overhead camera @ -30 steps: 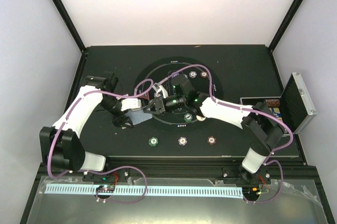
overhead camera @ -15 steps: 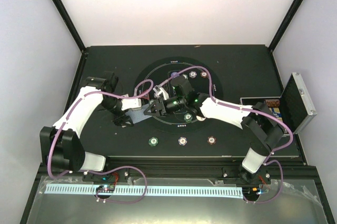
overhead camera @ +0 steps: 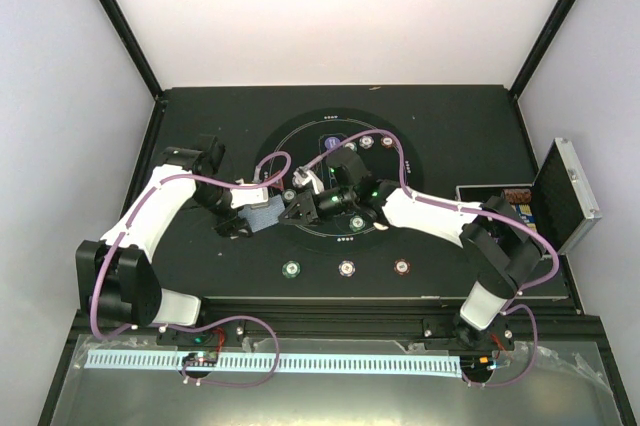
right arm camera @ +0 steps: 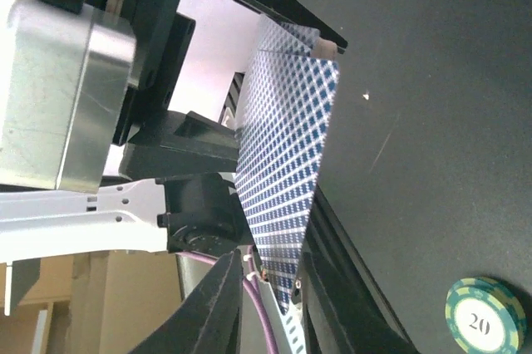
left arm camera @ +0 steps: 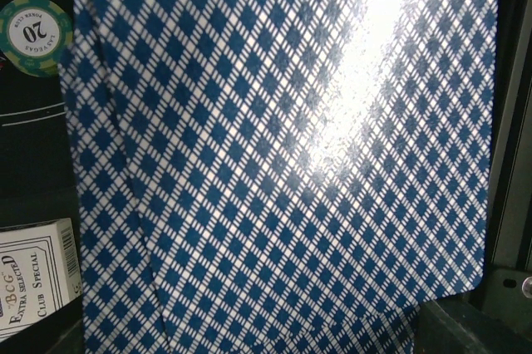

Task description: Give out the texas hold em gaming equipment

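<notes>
From above, the left hand (overhead camera: 250,219) was closed on several playing cards (overhead camera: 266,213), held over the black table (overhead camera: 450,126), and the right hand (overhead camera: 293,208) met their right edge. Three chips (overhead camera: 346,268) lay in a row nearer the arms. The left wrist view was filled with the cards' blue diamond backs, with a green chip (left arm camera: 33,26) and a card box (left arm camera: 37,275) beside them. In the right wrist view the cards' lower corner sat between the right hand's fingers (right arm camera: 218,304); whether they pinched it could not be told.
</notes>
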